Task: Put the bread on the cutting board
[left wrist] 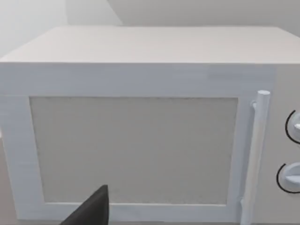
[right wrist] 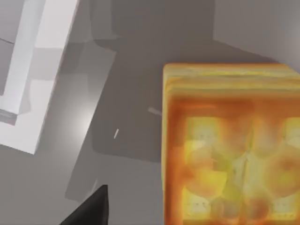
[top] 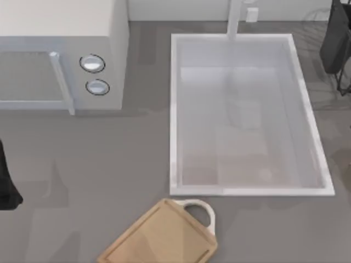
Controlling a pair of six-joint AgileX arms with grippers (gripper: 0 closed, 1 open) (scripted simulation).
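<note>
From above, the cutting board (top: 162, 236), a light tan wooden slab with rounded corners and a white loop handle, lies tilted on the grey table (top: 82, 164) at the front edge, just in front of the white rectangular sink (top: 175, 109). A white microwave (top: 112, 55) sits at the back left, two round knobs (top: 92, 63) beside its door handle.

The left arm (top: 6, 183) is a dark shape at the table's left edge; the right arm (top: 337, 44) is out of view from above.

The right wrist view adds the bread (right wrist: 232, 145), a square, golden-brown toasted block with a paler mottled centre, resting on the grey surface near the sink's white rim (right wrist: 33, 75). A dark fingertip (right wrist: 91, 208) pokes in beside it, apart from the loaf.

The left wrist view faces the microwave door (left wrist: 133, 150), flat and matte, with one dark fingertip (left wrist: 91, 211) in front.

Whether either gripper's jaws are released or clenched, I cannot tell.
</note>
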